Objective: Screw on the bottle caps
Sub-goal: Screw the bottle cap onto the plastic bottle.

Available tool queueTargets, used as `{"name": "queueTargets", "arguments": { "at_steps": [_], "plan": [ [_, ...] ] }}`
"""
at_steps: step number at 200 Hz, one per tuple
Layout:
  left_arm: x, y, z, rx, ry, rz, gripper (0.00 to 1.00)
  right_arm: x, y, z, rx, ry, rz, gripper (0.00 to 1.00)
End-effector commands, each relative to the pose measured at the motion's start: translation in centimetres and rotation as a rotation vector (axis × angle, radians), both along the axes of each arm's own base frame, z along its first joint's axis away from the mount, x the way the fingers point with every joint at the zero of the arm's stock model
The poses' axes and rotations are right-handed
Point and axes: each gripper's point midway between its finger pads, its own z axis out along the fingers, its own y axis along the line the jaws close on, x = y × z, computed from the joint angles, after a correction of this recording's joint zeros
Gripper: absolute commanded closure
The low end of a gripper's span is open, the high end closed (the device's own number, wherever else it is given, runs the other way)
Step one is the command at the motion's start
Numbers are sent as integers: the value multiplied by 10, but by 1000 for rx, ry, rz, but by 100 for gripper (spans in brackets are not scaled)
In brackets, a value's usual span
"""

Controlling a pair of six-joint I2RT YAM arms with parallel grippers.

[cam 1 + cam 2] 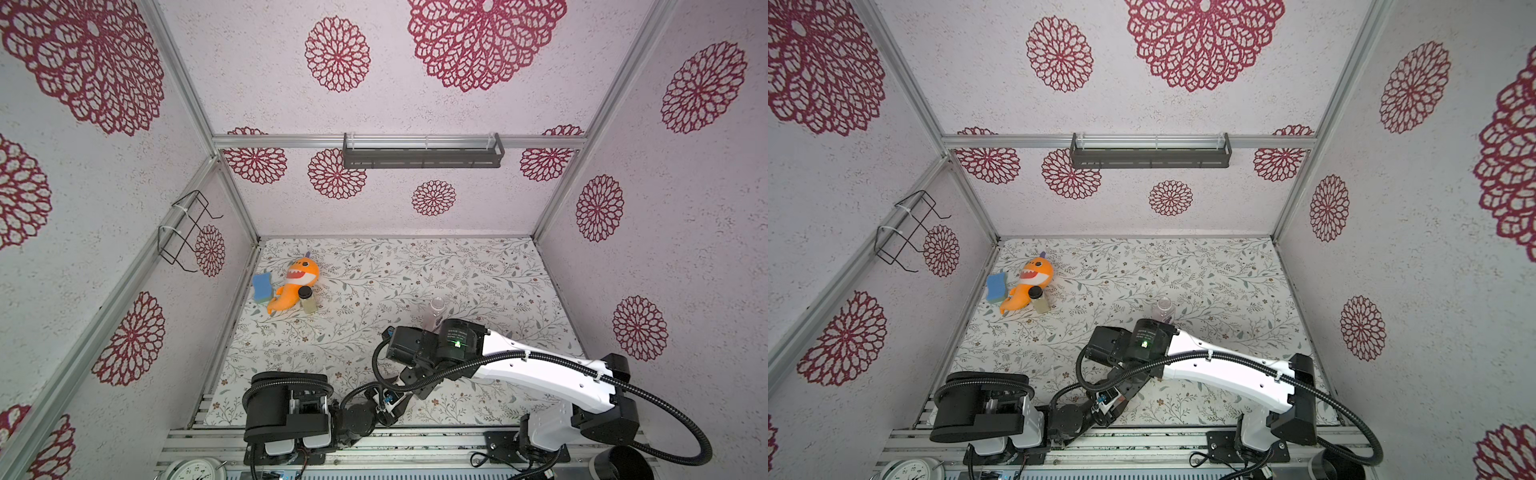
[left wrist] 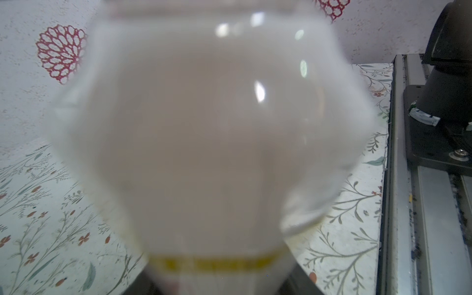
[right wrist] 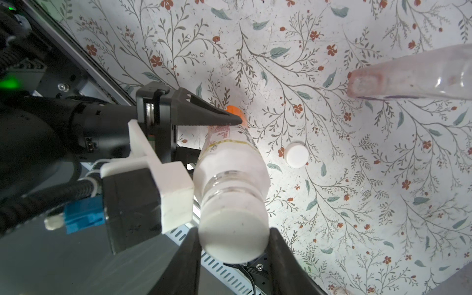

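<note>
The orange-and-white labelled bottle [image 3: 229, 163] stands on the floral table near its front edge. My left gripper [image 2: 217, 283] is shut on its lower body, one black finger [image 3: 204, 115] lying by the orange base. This bottle fills the left wrist view as a blur. A white bottle cap [image 3: 233, 235] sits on its neck, and my right gripper [image 3: 233, 236] is around that cap from above. A second white cap [image 3: 296, 154] lies on the table beside the bottle. The purple-labelled bottle [image 1: 437, 309] [image 1: 1163, 308] stands uncapped just beyond my right wrist [image 1: 415, 345], which hides the orange bottle in both top views.
An orange shark plush [image 1: 297, 278], a blue sponge [image 1: 262, 286] and a black-lidded jar [image 1: 307, 300] sit at the back left. A grey shelf [image 1: 422, 156] hangs on the back wall and a wire rack [image 1: 185, 230] on the left wall. The metal rail [image 2: 401, 178] runs along the table's front edge.
</note>
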Motion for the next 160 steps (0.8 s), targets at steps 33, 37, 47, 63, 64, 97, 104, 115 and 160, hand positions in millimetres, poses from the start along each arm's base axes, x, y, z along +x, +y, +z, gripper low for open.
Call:
{"name": "queueTargets", "arguments": {
  "at_steps": [33,37,47,63,64,97,104,115,160],
  "plan": [
    [-7,-10,17,-60,-33,-29,46,4,-8,31,58,-14,-26,45],
    [-7,-10,18,-61,-33,-31,46,4,-10,35,59,-20,-13,44],
    [-8,-11,18,-61,-33,-37,46,0,-13,45,69,-23,23,41],
    [-9,-13,17,-60,-33,-49,46,-7,-17,54,79,-17,91,40],
    [-9,-13,17,-60,-33,-50,46,-7,-17,55,78,-18,95,39],
    [-13,-14,20,-70,-29,-69,46,-4,-35,46,-31,-64,182,44],
    [-14,-14,20,-75,-25,-76,46,-4,-37,42,-46,-65,196,46],
    [-14,-13,21,-80,-22,-79,46,-4,-37,37,-53,-68,213,46],
    [-19,-16,21,-81,-18,-108,46,-21,-21,30,-12,-81,349,44]
  ]
}}
